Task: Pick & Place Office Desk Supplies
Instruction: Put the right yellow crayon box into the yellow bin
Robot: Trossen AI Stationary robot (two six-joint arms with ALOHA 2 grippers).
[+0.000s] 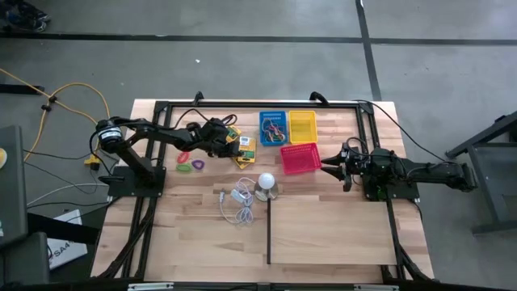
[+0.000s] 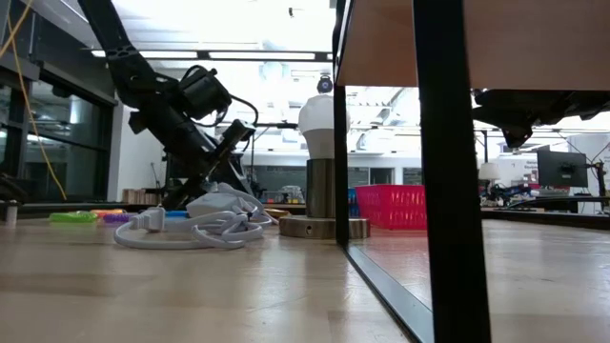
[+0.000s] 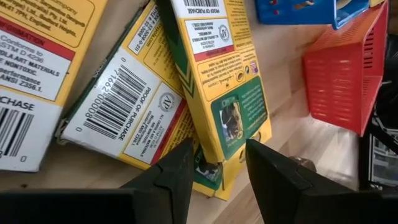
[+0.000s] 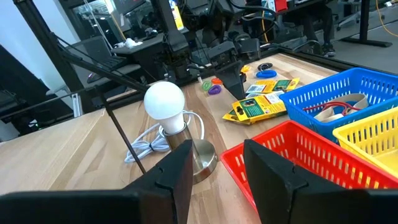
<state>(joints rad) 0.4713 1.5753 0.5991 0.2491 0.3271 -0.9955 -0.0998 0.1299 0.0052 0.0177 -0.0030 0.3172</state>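
While my left end effector [image 3: 217,177] hovers spread | yellow-and-green packet [image 3: 219,93] lies just ahead, corner between fingers, long axis pointing away | right end effector [image 4: 214,180] spread, farther off

Left tool [image 3: 217,171] open, low; right tool [image 4: 216,168] apparently open, waiting.

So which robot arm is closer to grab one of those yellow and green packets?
The left arm. Its tool is open right over the yellow-and-green rectangular packets. The right tool waits beside the red plastic basket, farther off.
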